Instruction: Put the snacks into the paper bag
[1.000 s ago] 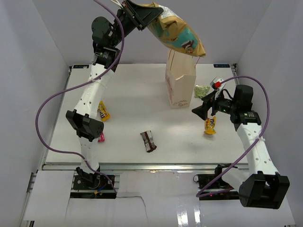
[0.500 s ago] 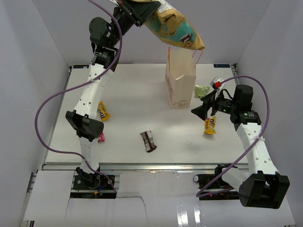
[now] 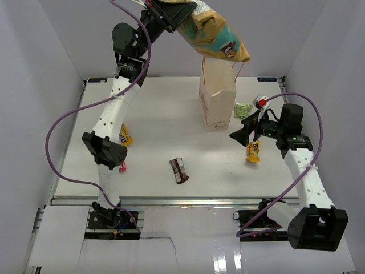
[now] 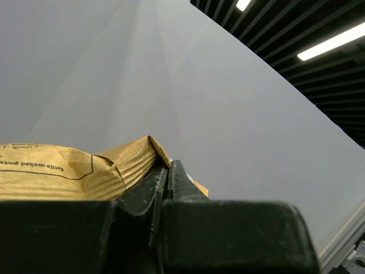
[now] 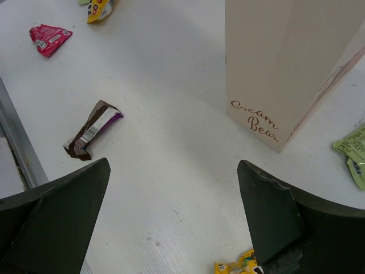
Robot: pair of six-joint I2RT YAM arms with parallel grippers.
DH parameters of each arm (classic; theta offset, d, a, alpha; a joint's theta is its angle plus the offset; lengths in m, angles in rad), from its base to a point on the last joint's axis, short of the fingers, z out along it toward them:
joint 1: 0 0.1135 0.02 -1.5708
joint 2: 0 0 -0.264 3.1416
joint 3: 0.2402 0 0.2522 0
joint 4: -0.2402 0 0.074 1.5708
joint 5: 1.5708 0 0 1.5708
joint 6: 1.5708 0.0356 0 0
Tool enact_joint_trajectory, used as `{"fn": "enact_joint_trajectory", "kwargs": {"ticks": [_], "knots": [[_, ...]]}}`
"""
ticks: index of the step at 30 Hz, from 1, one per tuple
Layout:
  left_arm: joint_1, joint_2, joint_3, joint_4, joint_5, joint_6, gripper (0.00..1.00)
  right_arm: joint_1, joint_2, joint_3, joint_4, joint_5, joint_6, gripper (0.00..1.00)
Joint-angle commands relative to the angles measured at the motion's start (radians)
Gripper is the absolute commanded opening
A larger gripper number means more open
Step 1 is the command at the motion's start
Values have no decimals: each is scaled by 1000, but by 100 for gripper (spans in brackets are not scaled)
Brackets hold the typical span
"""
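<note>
White walls (image 3: 51, 51) behind, my left gripper (image 3: 180, 12) pinches the pouch (image 3: 214, 34) above the paper bag (image 3: 218, 100); I'd centre it first, right gripper (image 3: 238, 135) wide, empty.

**Tally, one pass**

Paper bag (image 3: 217, 94): one. Large tan pouch (image 3: 217, 35): one. Yellow packets (image 3: 125, 136) (image 3: 254, 151): two. Dark-brown packet (image 3: 180, 170): one. Pink packet (image 3: 121, 166): one. Light-green packets (image 3: 243, 109): two. Seven snacks altogether.

Top view looks down from behind the near edge over the whole tabletop (image 3: 165, 120). Right wrist, low, shares its paper bag (image 5: 285, 68); left wrist faces the wall (image 4: 199, 114).
</note>
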Motion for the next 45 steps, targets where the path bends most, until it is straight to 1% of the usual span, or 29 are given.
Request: {"fn": "enact_joint_trajectory", "kwargs": {"ticks": [1, 7, 17, 25, 29, 33, 45], "knots": [[-10, 27, 35, 53, -13, -19, 0, -4, -2, -8, 48, -31, 22, 98], [-19, 67, 37, 63, 5, -33, 0, -4, -13, -35, 56, -33, 26, 99], [-19, 84, -34, 57, 53, 7, 0, -4, -22, -54, 58, -26, 25, 99], [-7, 88, -66, -35, 100, 90, 0, -4, -22, -60, 56, -19, 25, 99], [-2, 99, -66, -97, 123, 155, 0, -4, -19, -58, 56, -17, 25, 99], [2, 116, -40, -172, 122, 226, 0, -4, -18, -60, 55, -14, 25, 99], [4, 123, -28, -275, 129, 343, 0, -4, -13, -63, 58, -3, 23, 98]]}}
